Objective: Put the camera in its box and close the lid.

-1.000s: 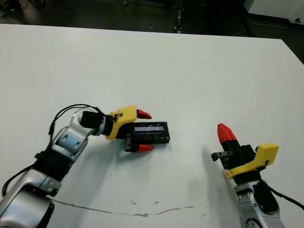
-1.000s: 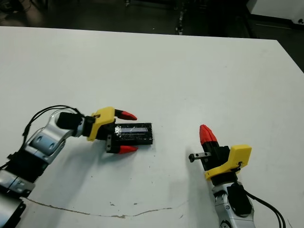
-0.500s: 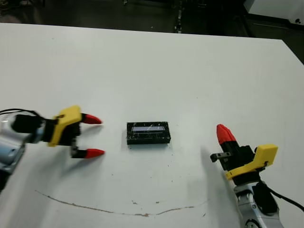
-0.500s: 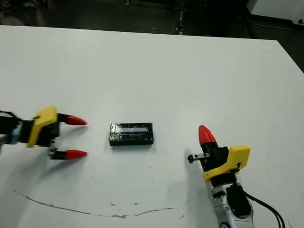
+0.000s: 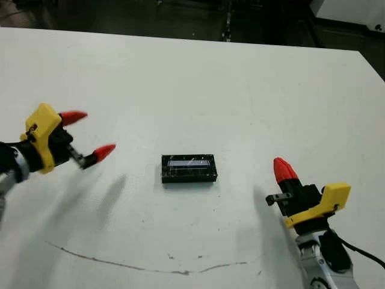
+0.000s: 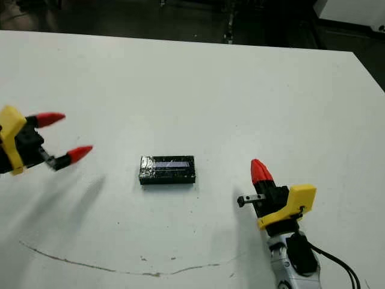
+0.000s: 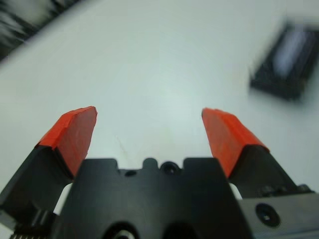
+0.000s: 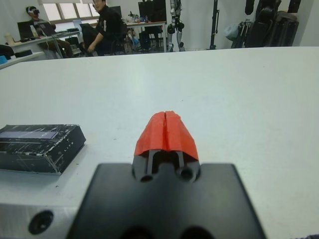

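Counter (image 5: 198, 78): a white surface is seen, bare around the box; a thin brown curved scratch line (image 5: 138, 265) is drawn across its near part, with small dark specks close by.
Box (image 5: 188, 168): a small black oblong is seen lying flat near the middle of the counter, between the two grippers and touched by neither. The lid (image 8: 37, 133) is seated on top, black and crinkled, with a pale bluish-silver strip along its upper face.
Camera: it cannot be seen in any view; whether it lies inside the shut box cannot be told.
Left gripper (image 5: 80, 133): it is held above the counter at the left edge, well apart from the box; its jaws are spread wide, with nothing between the red fingertips (image 7: 75, 134).
Right gripper (image 5: 284, 171): it is held low at the near right, beside the box but clear of it; its jaws are pressed together, the two red tips meeting in one point, and nothing is gripped.
Obstructions: nothing is seen between either gripper and the box.
Beyond the counter: two seated people (image 8: 107, 25) at desks, dark stands and equipment are seen in the right wrist view.
Writing: no label or brand can be read on the lid or elsewhere.
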{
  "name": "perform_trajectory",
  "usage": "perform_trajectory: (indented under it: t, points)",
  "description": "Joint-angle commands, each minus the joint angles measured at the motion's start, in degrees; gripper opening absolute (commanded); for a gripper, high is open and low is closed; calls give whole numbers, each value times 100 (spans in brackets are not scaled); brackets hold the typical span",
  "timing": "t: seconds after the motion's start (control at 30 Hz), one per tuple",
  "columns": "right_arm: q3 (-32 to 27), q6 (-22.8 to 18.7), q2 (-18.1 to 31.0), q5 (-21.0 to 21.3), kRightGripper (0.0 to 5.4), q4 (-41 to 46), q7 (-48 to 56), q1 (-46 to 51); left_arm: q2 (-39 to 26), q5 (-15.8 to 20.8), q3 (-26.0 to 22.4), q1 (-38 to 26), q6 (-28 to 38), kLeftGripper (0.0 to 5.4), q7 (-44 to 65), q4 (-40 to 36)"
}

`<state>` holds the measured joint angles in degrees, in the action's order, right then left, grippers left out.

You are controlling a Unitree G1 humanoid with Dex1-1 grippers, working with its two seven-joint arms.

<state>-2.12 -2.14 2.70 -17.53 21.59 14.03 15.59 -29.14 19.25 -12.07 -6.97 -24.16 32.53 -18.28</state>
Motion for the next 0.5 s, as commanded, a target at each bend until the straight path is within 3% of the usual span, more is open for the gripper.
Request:
perform_trajectory:
  t: [0.03,0.23,0.5]
  points:
    - [-38,-21,57,-17,0,-64,8,4,823,224,181,185,86,468,-667,-702]
    - [-30,-23,49,7,0,-82,-9,-21,1647,216,1127,210,540,378,-850,-1045]
    - [5,19,34,115,0,-109,-52,-44,2272,-112,2283,138,73,258,-1492,-914]
